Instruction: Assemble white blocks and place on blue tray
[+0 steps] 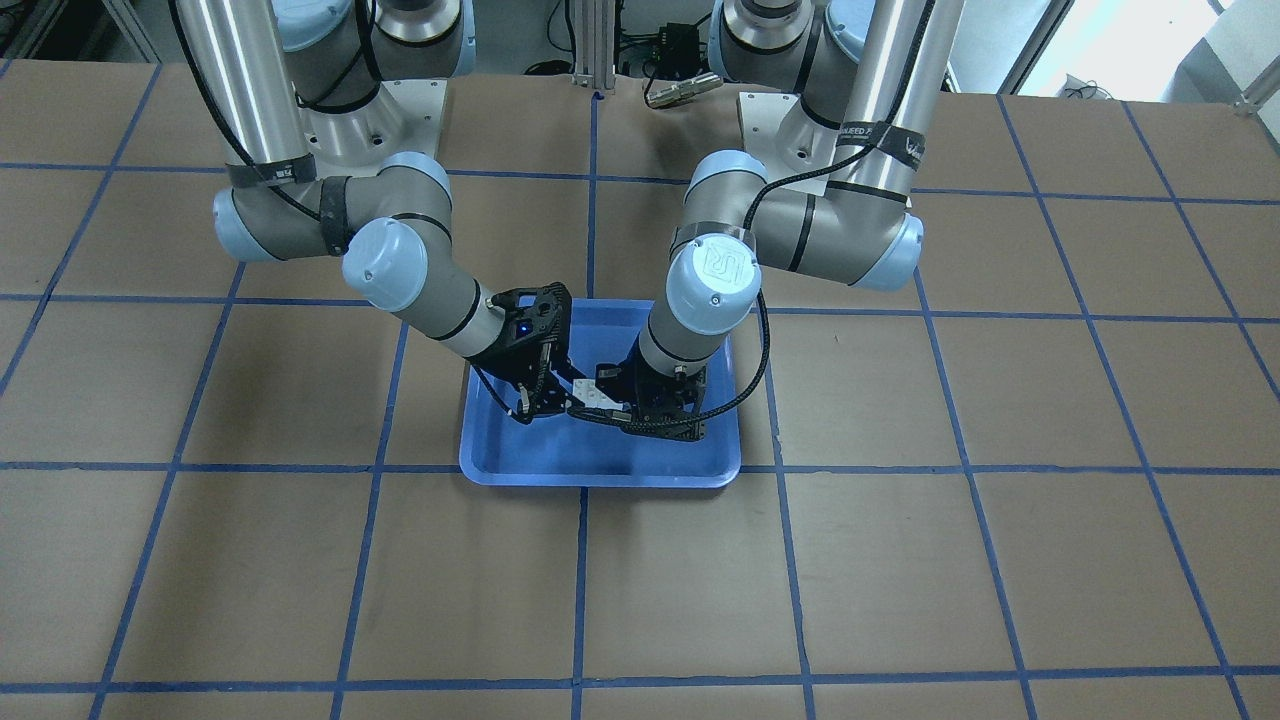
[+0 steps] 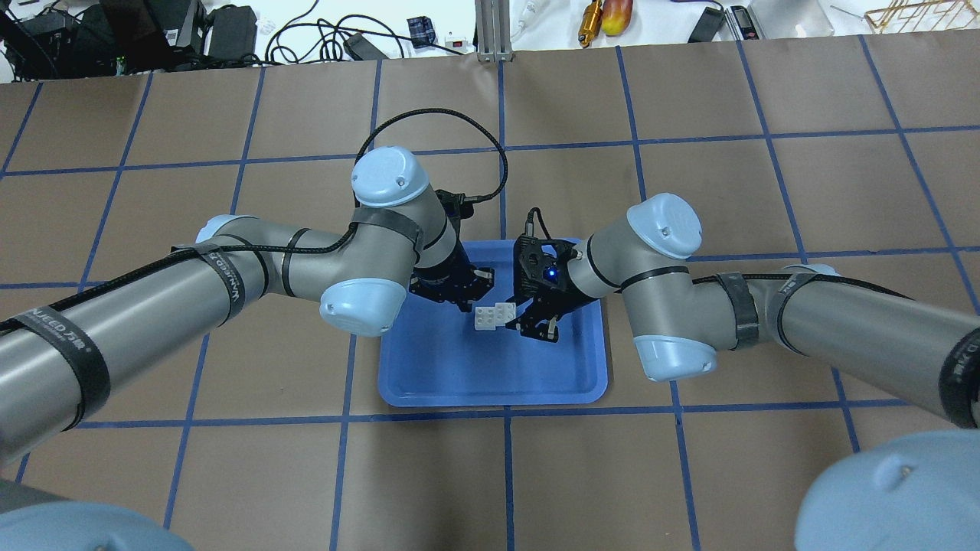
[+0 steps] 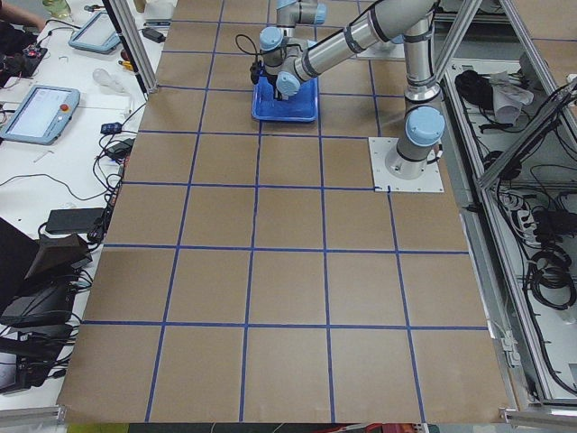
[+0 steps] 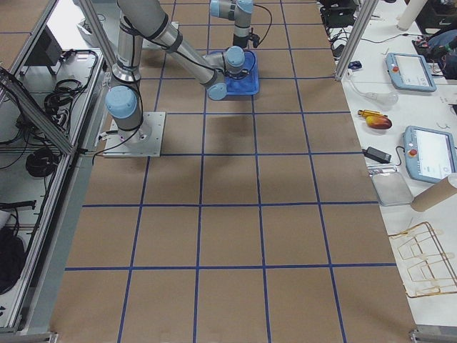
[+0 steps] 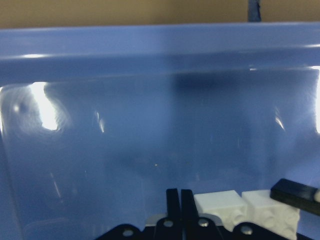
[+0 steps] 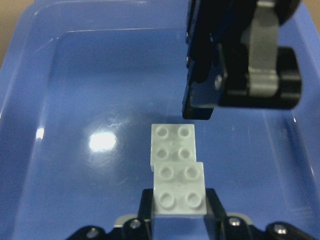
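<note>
white blocks (image 2: 485,317) 2 | blue tray (image 2: 490,375) 1 | robot arms (image 2: 153,314) 2 | table (image 2: 689,191) 1

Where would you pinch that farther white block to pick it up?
Pinch the farther white block by its two flat side walls, coming down from above. Its studded top faces up, and the right hand already grips the nearer block at its near edge.

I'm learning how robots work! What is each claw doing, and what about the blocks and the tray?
Left claw: shut, holding nothing, beside the blocks.
Right claw: shut on one white block.
White blocks: touching each other, over the tray.
Blue tray: lying flat, right way up.
</note>
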{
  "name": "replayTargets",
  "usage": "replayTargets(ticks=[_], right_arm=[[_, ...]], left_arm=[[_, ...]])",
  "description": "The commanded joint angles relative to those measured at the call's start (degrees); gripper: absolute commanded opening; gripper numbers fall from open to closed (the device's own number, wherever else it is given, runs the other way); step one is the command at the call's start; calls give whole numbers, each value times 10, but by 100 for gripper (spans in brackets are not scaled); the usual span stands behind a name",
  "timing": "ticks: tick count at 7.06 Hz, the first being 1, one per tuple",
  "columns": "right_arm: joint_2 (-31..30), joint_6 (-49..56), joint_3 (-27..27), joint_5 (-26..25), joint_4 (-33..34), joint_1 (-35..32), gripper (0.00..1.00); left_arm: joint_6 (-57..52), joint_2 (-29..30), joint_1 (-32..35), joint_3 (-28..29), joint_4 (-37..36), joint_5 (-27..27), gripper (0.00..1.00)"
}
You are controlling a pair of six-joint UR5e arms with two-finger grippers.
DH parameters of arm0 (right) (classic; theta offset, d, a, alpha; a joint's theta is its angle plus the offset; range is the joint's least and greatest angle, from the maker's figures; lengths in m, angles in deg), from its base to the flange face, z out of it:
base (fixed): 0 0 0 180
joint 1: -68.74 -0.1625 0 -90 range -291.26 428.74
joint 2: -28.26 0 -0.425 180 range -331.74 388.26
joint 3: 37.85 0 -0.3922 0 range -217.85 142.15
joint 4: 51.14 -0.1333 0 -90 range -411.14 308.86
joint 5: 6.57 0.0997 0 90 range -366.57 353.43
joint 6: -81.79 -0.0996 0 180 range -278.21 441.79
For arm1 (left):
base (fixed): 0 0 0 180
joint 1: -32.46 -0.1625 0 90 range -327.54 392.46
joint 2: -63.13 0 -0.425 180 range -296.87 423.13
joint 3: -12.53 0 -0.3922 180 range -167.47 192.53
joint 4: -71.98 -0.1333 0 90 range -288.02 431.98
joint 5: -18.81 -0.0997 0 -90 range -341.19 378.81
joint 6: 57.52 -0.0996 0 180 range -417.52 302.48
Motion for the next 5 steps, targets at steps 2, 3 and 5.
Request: replayTargets(ticks=[2,3,5], right_arm=[[6,-55,0,2,0,-1,100],[5,-56,1,2,1,-1,100],[-9,-108,24,-8,1,3,100]], left_arm=[[-1,0,0,2,0,0,16],[-1,-1,0,2,-3,0,16],[3,-1,0,0,-3,0,16]])
